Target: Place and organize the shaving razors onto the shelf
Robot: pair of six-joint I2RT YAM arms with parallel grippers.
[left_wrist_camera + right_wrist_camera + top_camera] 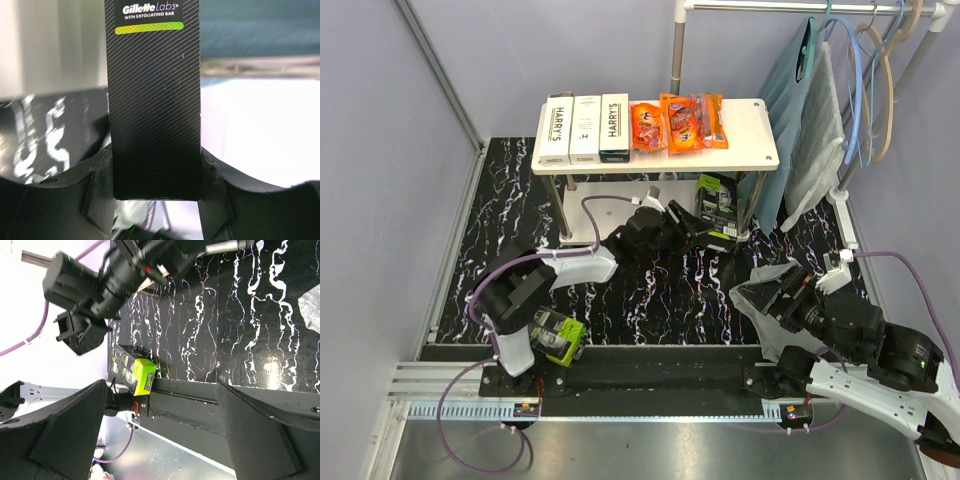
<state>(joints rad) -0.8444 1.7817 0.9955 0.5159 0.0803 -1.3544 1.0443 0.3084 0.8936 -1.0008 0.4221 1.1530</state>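
Observation:
The shelf stands at the back. Its top board holds three white HARRY'S boxes and three orange packs. My left gripper is shut on a black Gillette Labs pack at the lower tier's right end. A black-and-lime pack shows there; I cannot tell if it is the held one. Another black-and-lime pack lies by the left arm's base and also shows in the right wrist view. My right gripper is open and empty over the floor at right; its fingers are wide apart.
A crumpled grey cloth lies under the right gripper. A clothes rail with hangers and a grey cloth stand right of the shelf. Grey walls close the left and back. A metal rail runs along the near edge.

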